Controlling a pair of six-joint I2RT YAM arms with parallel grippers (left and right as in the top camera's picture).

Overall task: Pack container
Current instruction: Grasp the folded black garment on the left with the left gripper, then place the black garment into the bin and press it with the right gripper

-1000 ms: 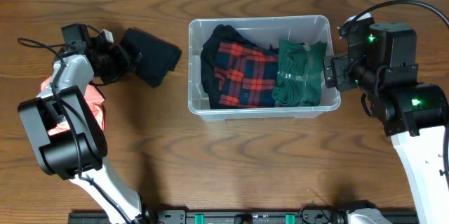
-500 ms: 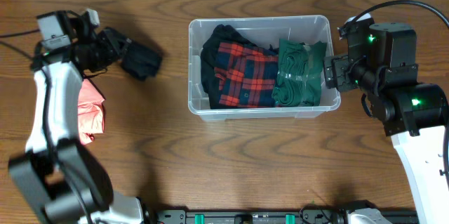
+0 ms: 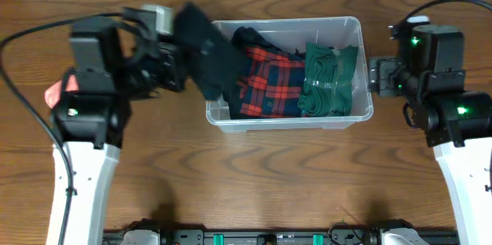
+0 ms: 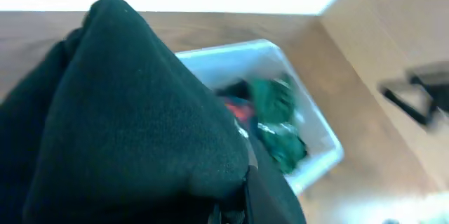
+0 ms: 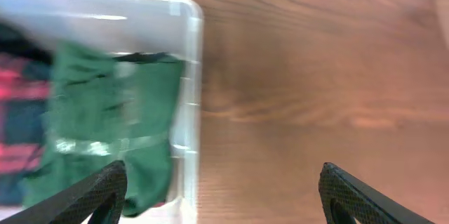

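Now L gripper point(image 3: 167, 62) clamps black garment point(image 3: 204, 47) over container point(image 3: 288, 124) left rim. R gripper point(image 5: 223, 171) hangs open, just right of container.

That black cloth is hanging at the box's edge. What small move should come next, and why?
Probably carry the black fabric garment slightly further right, then lower it: it hangs over the left rim of the clear rectangular plastic container, only partly above the red-and-navy plaid garment inside.

White arms point(image 3: 81, 176), black housings point(image 3: 438, 49) and cables point(image 3: 450, 0), green lights point(image 3: 461, 110); fingers point(image 5: 98, 189) black, perhaps textured.
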